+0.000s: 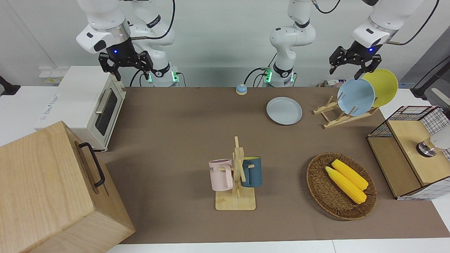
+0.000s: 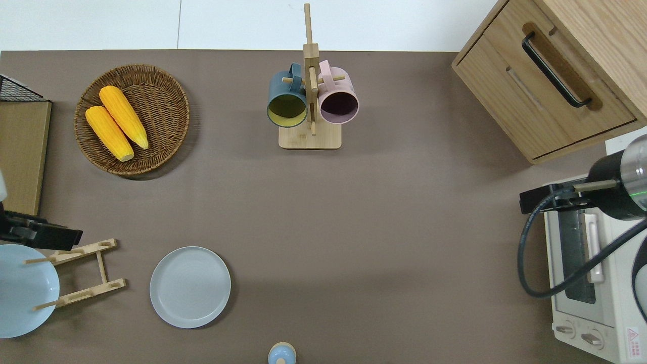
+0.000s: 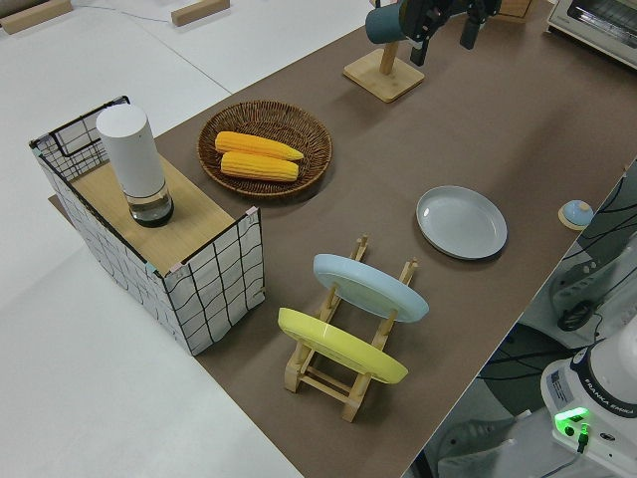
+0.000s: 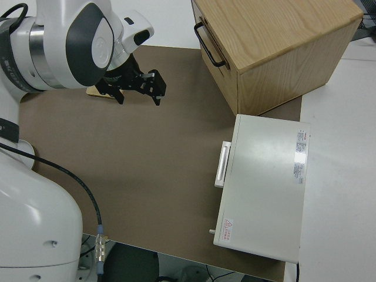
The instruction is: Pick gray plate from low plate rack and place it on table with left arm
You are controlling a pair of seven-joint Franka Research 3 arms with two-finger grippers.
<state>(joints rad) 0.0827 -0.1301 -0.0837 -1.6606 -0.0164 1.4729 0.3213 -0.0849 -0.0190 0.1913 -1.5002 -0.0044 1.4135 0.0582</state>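
Observation:
The gray plate [image 1: 284, 110] lies flat on the brown table [image 1: 175, 123], beside the low plate rack [image 1: 337, 118] and toward the right arm's end from it; it also shows in the overhead view [image 2: 190, 286] and the left side view [image 3: 461, 221]. The rack [image 2: 86, 275] holds a light blue plate [image 1: 355, 92] and a yellow plate [image 1: 384, 84], both leaning. My left gripper [image 1: 346, 68] is open and empty, raised in the air over the rack's end by the light blue plate [image 2: 22, 290]. My right gripper [image 1: 130, 73] is open and parked.
A mug stand [image 1: 237, 175] with a pink and a blue mug stands mid-table. A wicker basket [image 1: 318, 189] holds two corn cobs. A wire basket [image 1: 427, 121], a white toaster oven [image 1: 88, 105], a wooden cabinet [image 1: 52, 189] and a small blue bell [image 1: 241, 89] line the edges.

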